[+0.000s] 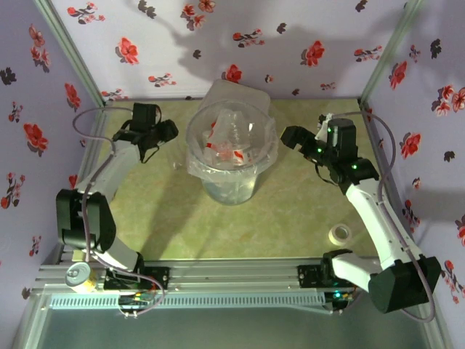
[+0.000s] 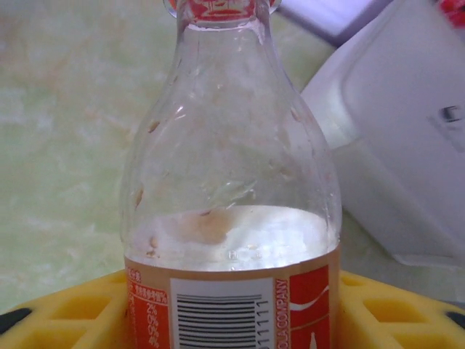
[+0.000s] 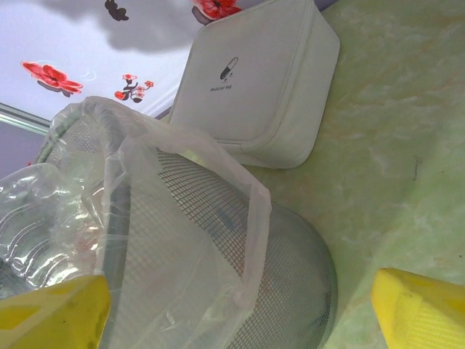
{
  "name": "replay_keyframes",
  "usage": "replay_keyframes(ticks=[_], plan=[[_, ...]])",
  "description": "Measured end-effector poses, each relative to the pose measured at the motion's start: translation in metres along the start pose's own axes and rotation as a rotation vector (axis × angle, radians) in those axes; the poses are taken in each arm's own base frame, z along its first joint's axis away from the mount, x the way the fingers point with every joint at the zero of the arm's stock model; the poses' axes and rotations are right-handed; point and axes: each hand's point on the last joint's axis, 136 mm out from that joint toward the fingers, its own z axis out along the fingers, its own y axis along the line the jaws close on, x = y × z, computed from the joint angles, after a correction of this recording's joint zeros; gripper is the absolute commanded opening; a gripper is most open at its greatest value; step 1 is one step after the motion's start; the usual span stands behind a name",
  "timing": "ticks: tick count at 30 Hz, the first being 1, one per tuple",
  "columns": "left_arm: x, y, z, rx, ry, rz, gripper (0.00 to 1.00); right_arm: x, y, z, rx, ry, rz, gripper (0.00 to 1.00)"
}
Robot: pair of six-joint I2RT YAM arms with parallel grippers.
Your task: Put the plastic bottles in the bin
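Top view, bin: you have the round translucent grey-white bin, lined with a clear bag, at the middle of the green desk, nearer its far edge.
Top view, bottles: crushed clear bottles with red-and-white labels lie inside the bin.
Top view, arms: your left gripper sits just left of the bin, and your right gripper sits just right of its rim.
Top view, rest: a white tape roll lies near the desk's right edge. A white case sits behind the bin at the far edge.
Left wrist, bottle: a clear plastic bottle with a red cap sits between the yellow fingers, which reach its red-and-white label on both sides.
Left wrist, grip: the jaws pinch it.
Right wrist, jaws: your right gripper's fingertips stand wide apart, holding nothing.
Right wrist, beyond: the bin is close in front, and the case lies on the desk past it.
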Motion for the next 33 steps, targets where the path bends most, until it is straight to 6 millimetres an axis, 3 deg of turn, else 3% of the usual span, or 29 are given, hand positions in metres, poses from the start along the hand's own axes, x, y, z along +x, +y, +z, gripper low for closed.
replay_keyframes(ticks=[4,9,11,15,18,23,28,33], plan=[[-0.033,-0.024,-0.051,0.058,-0.059,0.079,0.39,0.001,-0.001,0.000,0.003,0.003,0.001,0.93],[-0.086,-0.083,-0.142,0.235,-0.197,0.207,0.36,0.001,0.000,-0.002,-0.002,-0.004,0.000,0.93],[-0.093,-0.109,-0.176,0.329,-0.227,0.268,0.34,0.002,0.000,-0.002,-0.005,-0.006,0.002,0.93],[-0.080,-0.147,-0.207,0.457,-0.194,0.371,0.33,0.002,0.000,-0.001,-0.013,-0.005,0.015,0.93],[-0.062,-0.172,-0.206,0.511,-0.126,0.450,0.33,0.003,0.001,-0.001,-0.017,-0.005,0.018,0.93],[-0.026,-0.200,-0.166,0.518,0.035,0.554,0.33,0.003,0.001,-0.004,-0.021,-0.009,0.015,0.93],[0.008,-0.209,-0.121,0.478,0.173,0.615,0.35,0.004,0.002,-0.006,-0.023,-0.012,0.014,0.93],[0.017,-0.210,-0.111,0.435,0.190,0.657,0.48,0.004,0.001,-0.006,-0.022,-0.011,0.014,0.93]])
